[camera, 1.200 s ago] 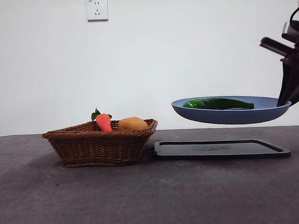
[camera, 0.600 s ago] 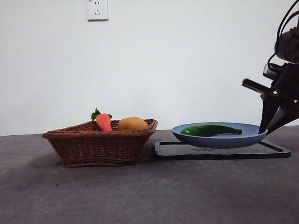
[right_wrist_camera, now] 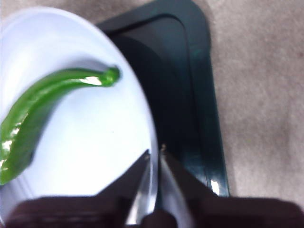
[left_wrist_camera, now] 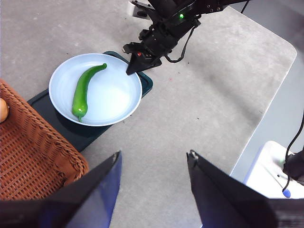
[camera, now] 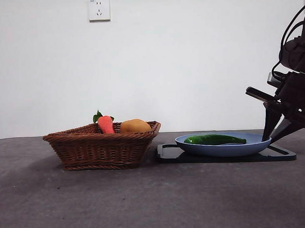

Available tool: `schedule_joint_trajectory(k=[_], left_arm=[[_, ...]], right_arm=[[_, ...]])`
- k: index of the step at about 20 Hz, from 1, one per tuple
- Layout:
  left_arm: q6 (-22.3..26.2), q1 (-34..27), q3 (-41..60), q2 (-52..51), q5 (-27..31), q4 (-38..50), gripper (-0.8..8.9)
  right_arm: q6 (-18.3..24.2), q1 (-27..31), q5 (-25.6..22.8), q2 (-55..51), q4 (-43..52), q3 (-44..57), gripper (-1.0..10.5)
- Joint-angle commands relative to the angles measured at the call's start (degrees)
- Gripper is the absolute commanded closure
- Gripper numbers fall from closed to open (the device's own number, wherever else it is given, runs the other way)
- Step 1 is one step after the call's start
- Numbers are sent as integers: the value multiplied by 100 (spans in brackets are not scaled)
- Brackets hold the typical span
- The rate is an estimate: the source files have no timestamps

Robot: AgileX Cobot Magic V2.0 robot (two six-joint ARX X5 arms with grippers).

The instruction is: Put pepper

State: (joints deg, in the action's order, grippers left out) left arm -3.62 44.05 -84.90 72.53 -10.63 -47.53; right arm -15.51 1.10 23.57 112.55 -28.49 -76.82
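Observation:
The long glossy green pepper [camera: 213, 139] lies in a pale blue plate [camera: 221, 149], which rests on a dark flat tray [camera: 284, 153] right of the basket. My right gripper [camera: 270, 138] comes down from the right edge and is shut on the plate's right rim. The right wrist view shows its jaws [right_wrist_camera: 154, 152] pinching the rim, with the pepper [right_wrist_camera: 42, 99], plate [right_wrist_camera: 95, 137] and tray [right_wrist_camera: 190, 95] beyond. My left gripper [left_wrist_camera: 153, 156] hangs open and empty high above the table, looking down on the pepper [left_wrist_camera: 84, 90], plate [left_wrist_camera: 111, 97] and right gripper [left_wrist_camera: 130, 71].
A brown wicker basket [camera: 101, 148] stands left of the tray, holding an orange-red carrot [camera: 106, 124] and a round yellow-orange item [camera: 135, 126]. Its corner shows in the left wrist view [left_wrist_camera: 28, 156]. The table's edge and a white box [left_wrist_camera: 275, 171] lie beyond the right arm.
The plate with the pepper has come down from above the tray onto it, shifting slightly left. The right gripper came down with it, still on the rim.

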Motion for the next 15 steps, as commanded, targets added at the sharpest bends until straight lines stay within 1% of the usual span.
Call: schedule_joint_trajectory(k=[1, 4, 6, 8, 10, 13, 15], left_arm=[[44, 50, -109, 66, 11, 17, 566], [46, 50, -107, 66, 11, -26, 566], [46, 50, -109, 66, 13, -61, 566], [70, 50, -109, 66, 13, -76, 566], [94, 50, -107, 66, 15, -81, 567], [227, 50, -109, 66, 13, -122, 568], [243, 50, -109, 66, 13, -168, 568]], right_arm=[[-9, 0, 13, 122, 42, -133, 789], [0, 4, 11, -74, -138, -133, 775], [125, 46, 11, -413, -389, -133, 775], [350, 46, 13, -907, -754, -133, 775], [695, 35, 15, -1508, -1233, -133, 776], [1154, -37, 37, -2527, -2157, -133, 776], [1327, -149, 46, -3187, -2660, -133, 777]])
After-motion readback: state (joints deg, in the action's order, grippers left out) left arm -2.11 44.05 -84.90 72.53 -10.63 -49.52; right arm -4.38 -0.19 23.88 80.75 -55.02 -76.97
